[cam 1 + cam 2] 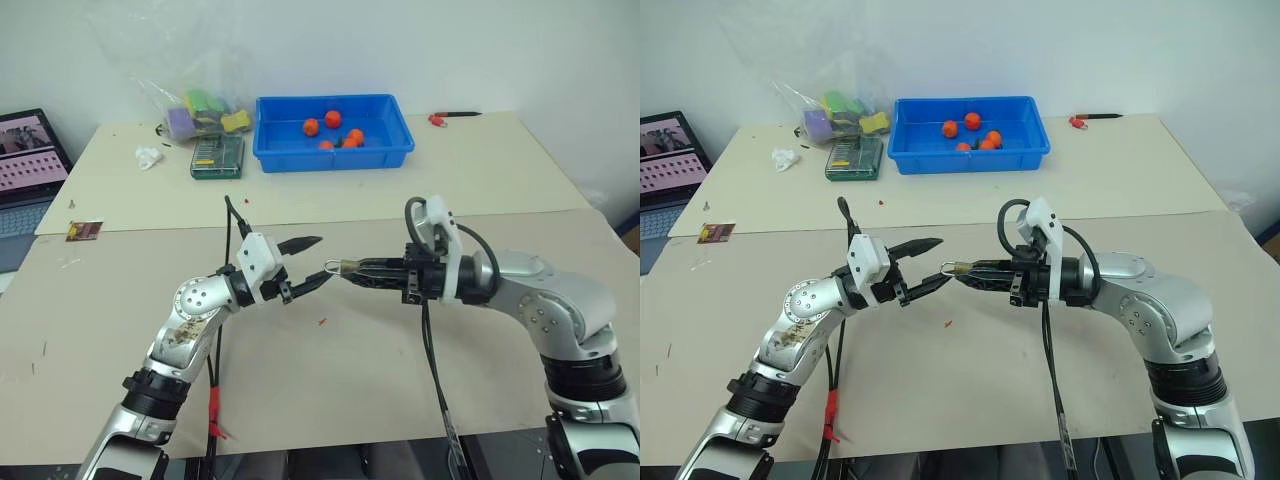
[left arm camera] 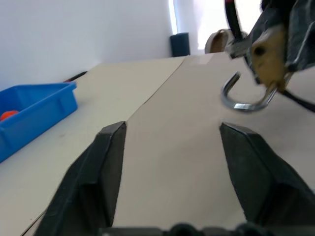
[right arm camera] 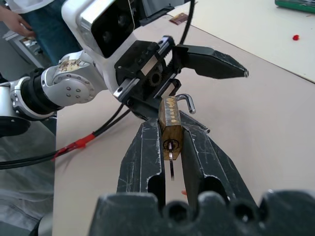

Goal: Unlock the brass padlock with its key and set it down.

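Note:
My right gripper is shut on the brass padlock, holding it level above the table, pointed toward my left arm. The silver shackle is swung open, with one end free like a hook. The key sits in the keyhole on the padlock's near end, a thin silver blade hanging down. My left gripper is open, its two fingers spread just in front of the shackle without touching it. From the left wrist, the padlock and its shackle hang beyond the open fingers.
At the back of the far table stands a blue bin with orange balls. Left of it are a green box and a plastic bag. A laptop sits far left. A person's hand shows behind my left arm.

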Action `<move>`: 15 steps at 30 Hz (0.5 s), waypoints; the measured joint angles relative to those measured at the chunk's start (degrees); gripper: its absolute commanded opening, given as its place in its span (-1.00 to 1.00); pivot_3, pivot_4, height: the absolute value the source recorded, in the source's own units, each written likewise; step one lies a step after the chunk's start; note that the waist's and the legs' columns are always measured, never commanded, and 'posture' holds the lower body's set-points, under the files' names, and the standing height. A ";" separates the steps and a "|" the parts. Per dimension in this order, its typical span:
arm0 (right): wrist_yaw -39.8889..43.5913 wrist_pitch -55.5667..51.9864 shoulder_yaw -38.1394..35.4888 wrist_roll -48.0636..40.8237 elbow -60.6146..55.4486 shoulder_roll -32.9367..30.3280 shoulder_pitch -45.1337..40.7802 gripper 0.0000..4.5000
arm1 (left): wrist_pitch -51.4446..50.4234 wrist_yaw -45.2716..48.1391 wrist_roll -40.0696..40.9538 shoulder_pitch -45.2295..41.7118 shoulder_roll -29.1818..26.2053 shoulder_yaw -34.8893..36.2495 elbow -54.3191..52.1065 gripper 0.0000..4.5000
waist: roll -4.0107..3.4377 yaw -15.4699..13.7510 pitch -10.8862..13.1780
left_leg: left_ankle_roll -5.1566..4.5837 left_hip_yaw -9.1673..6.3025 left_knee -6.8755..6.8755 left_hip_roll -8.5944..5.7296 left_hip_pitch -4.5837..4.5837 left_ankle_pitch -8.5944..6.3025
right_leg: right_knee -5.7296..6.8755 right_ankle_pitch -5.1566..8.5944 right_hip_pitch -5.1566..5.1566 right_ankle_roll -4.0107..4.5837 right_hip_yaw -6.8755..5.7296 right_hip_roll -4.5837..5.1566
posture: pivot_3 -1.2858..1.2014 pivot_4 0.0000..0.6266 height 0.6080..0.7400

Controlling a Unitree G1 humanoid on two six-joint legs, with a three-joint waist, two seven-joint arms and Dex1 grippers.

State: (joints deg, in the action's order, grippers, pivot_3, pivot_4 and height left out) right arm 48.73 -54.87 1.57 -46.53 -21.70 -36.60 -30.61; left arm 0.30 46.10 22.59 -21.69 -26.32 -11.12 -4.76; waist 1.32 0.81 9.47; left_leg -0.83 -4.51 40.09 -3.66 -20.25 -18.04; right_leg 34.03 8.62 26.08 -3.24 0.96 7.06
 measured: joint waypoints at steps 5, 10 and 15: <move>0.13 0.00 -0.08 -0.03 -0.03 -0.86 1.43 -0.94 | -2.05 0.77 0.15 0.31 0.01 1.69 -1.02 -0.98 | 0.00 -0.07 0.00 | 0.00 0.01 0.00 -0.01 0.00 0.00 | -0.01 0.00 0.00 0.01 0.00 0.00 | 0.03 -0.52 1.00; 0.43 0.01 -0.08 0.00 -0.04 -0.93 2.07 -0.94 | -2.21 1.29 0.00 0.30 0.89 2.44 -1.00 -0.98 | 0.00 -0.11 0.00 | 0.00 0.01 0.00 -0.01 -0.01 0.00 | -0.02 -0.01 -0.01 0.01 0.00 0.00 | 0.03 -0.52 1.00; 0.26 0.01 -0.14 -0.05 -0.13 -0.93 2.01 -0.94 | -4.72 1.91 0.12 0.27 1.81 2.43 -1.25 -0.98 | 0.00 -0.10 0.00 | 0.00 0.02 0.00 -0.01 -0.01 0.00 | -0.02 -0.01 -0.01 0.02 0.00 0.00 | 0.03 -0.52 1.00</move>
State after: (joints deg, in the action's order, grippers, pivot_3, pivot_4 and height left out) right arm 48.98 -54.86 1.44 -46.58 -21.83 -37.53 -28.60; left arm -4.41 48.01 22.71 -21.42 -24.51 -8.69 -6.01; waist 1.33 0.71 9.47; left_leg -0.83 -4.49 40.09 -3.66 -20.26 -18.03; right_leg 34.01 8.61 26.07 -3.22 0.97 7.06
